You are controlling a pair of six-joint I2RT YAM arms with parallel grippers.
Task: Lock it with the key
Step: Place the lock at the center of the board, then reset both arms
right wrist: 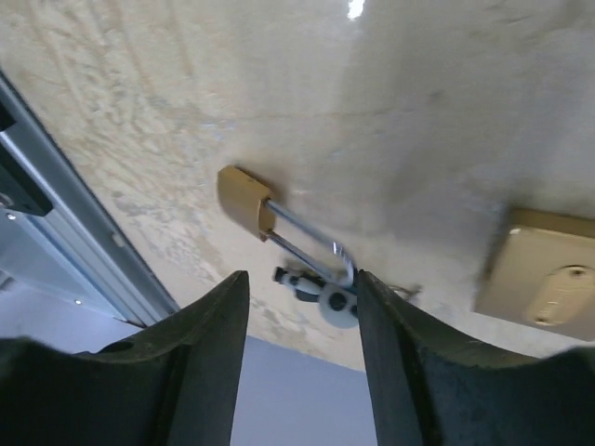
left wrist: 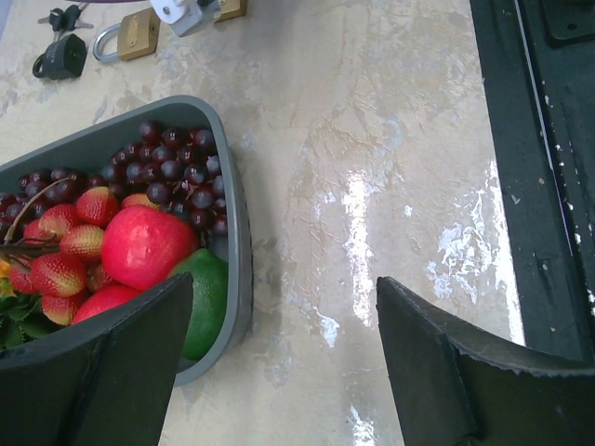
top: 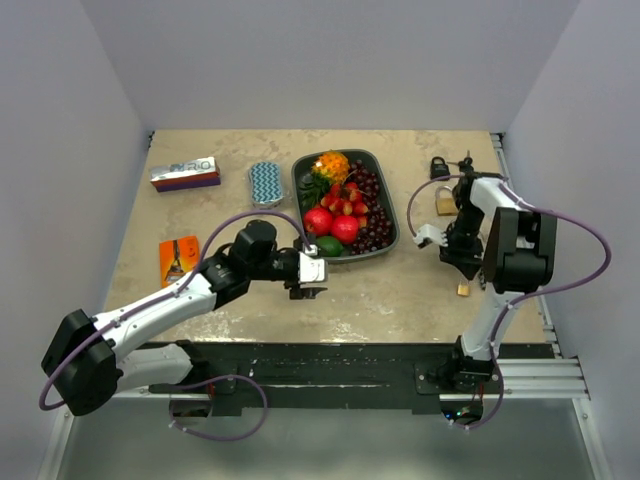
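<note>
top external view, 2 arms over a beige table (top: 400,300): i have the left gripper (top: 306,291) hanging at the near side of the table's middle. the left wrist camera shows its fingers (left wrist: 112,372) spread wide over bare tabletop with nothing between them, just near of the grey tray (left wrist: 130,125) of fruit.

the right gripper (right wrist: 302,277) is over the far-right part of the table, largely hidden under its own arm from above. on the right wrist camera its 2 fingers (right wrist: 200,372) stand apart, gripping nothing.

ahead of them, flat on the table, lies the brass padlock (right wrist: 244,200), its long shackle (right wrist: 311,243) pointing toward the far wall. i cannot tell whether that shackle is latched. just past the shackle's bend lie the keys (right wrist: 327,299); from above they sit by the right gripper, just right of that padlock.

a second brass lock body (right wrist: 544,283) lies close by the right gripper, touching neither finger. the small brass piece (top: 463,289) seen from above, near of the right gripper, is the first padlock.

on the left half of the table sit a flat box (top: 185,174), a blue zigzag-patterned case (top: 265,184) and an orange card (top: 178,258).
</note>
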